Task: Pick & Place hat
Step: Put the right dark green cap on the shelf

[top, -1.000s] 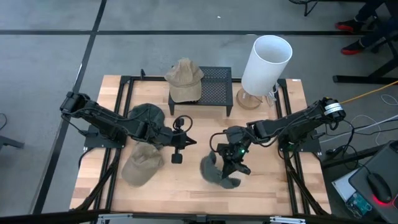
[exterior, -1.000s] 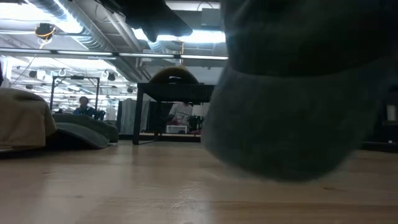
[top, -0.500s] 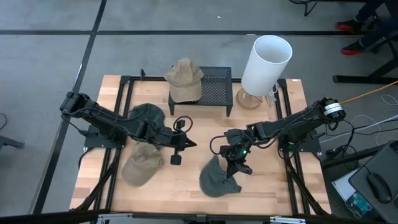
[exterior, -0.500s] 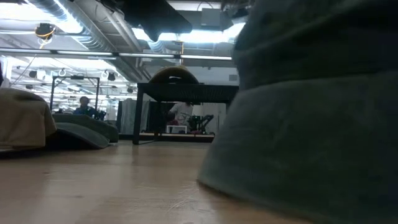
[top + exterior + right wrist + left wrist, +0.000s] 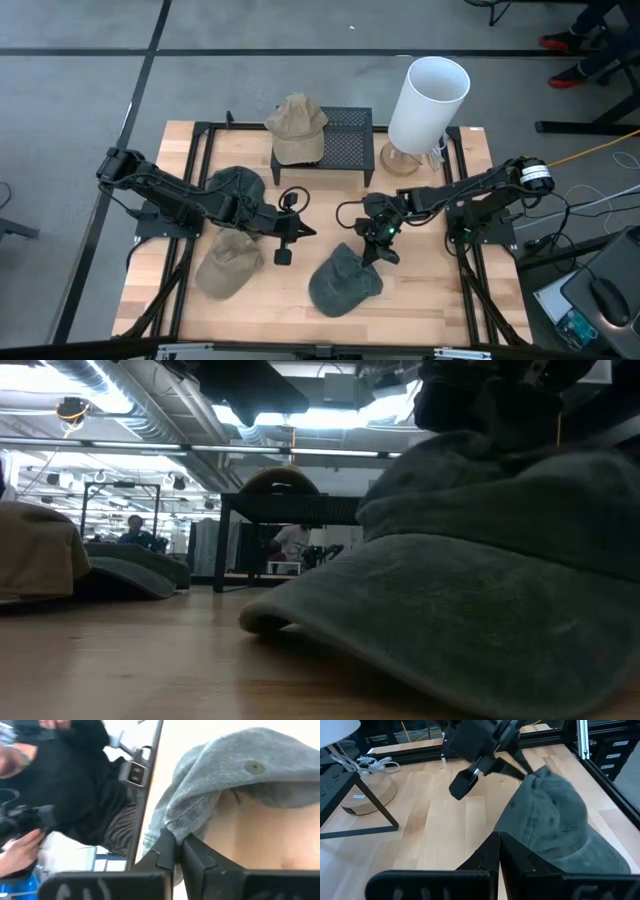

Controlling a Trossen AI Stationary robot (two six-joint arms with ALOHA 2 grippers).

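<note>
The grey-green cap [image 5: 343,282] lies on the wooden table [image 5: 420,300] near its front edge, right of centre. Its long axis runs diagonally, brim toward the near left, crown toward the far right. The right gripper [image 5: 379,250] sits at the cap's far-right edge, fingers [image 5: 172,851] pinched on a fold of its fabric. The left gripper [image 5: 285,243] hovers to the cap's left, clenched and empty, beside a tan cap [image 5: 227,266].

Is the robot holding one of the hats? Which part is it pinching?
Yes. The right gripper pinches the dark green cap by the edge of its crown. The left gripper is shut and holds nothing.
</note>
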